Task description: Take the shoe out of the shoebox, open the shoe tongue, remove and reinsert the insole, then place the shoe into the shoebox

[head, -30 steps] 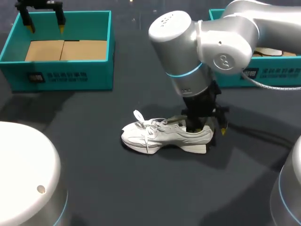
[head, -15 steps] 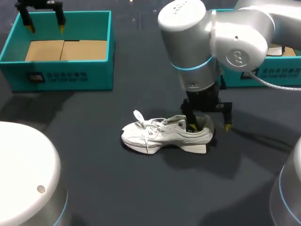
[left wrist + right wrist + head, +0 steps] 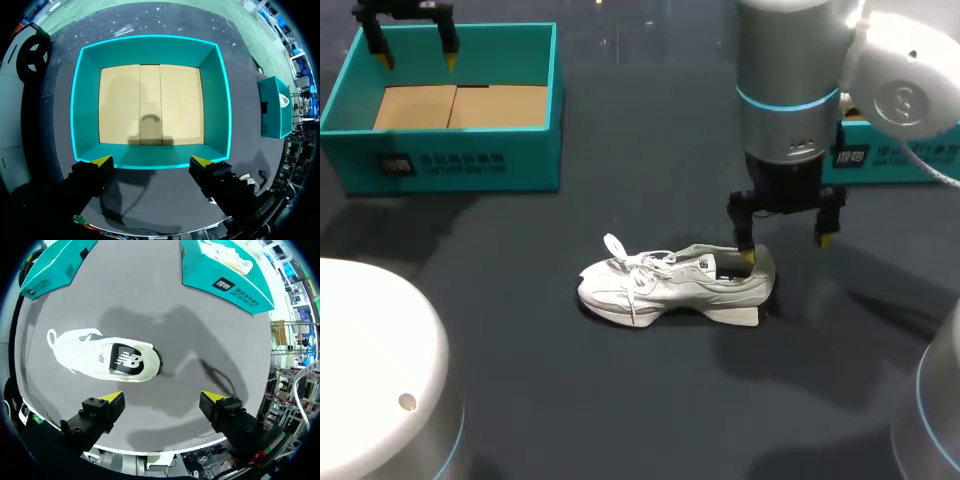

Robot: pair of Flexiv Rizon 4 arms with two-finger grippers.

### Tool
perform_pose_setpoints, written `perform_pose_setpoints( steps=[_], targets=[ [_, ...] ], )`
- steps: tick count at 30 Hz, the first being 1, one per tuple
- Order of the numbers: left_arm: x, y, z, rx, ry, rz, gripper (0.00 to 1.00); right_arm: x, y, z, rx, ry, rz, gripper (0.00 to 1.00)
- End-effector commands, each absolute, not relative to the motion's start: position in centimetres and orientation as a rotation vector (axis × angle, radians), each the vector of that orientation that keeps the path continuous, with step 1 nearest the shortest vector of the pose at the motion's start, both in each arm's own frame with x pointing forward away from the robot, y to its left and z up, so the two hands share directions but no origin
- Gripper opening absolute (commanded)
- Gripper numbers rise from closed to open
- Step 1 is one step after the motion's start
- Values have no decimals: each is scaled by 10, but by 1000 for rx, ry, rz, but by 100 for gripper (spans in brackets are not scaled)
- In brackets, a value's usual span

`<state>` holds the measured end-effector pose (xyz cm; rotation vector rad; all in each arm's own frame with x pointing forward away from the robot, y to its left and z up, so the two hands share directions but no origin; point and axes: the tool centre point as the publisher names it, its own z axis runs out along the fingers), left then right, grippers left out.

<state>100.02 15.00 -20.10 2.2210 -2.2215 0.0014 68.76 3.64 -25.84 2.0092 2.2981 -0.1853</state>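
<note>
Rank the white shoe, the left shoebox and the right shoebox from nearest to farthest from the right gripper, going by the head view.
1. White shoe: its heel lies right by the right gripper.
2. Right shoebox: just behind the gripper, on the right side.
3. Left shoebox: far off, at the rear left.

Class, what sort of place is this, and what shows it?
Likely a robotics test bench for shoe packing: a white sneaker on a dark table, an empty teal shoebox, and the right end effector open near the sneaker's heel.
</note>
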Motion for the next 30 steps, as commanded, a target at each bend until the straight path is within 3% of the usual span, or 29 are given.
perform_pose_setpoints(
  steps=[1, 7, 25, 30],
  targets=[
    [1000, 150, -200, 2221, -2222, 0, 100, 684, 22, -258, 1862, 2759, 215, 100],
    [1000, 150, -200, 2221, -2222, 0, 100, 684, 22, -258, 1862, 2759, 215, 100],
    [1000, 150, -200, 2221, -2222, 0, 100, 688, -46, -273, 1158, 3188, 1265, 100],
    [1000, 150, -200, 2221, -2222, 0, 100, 688, -46, -273, 1158, 3188, 1265, 100]
  ],
)
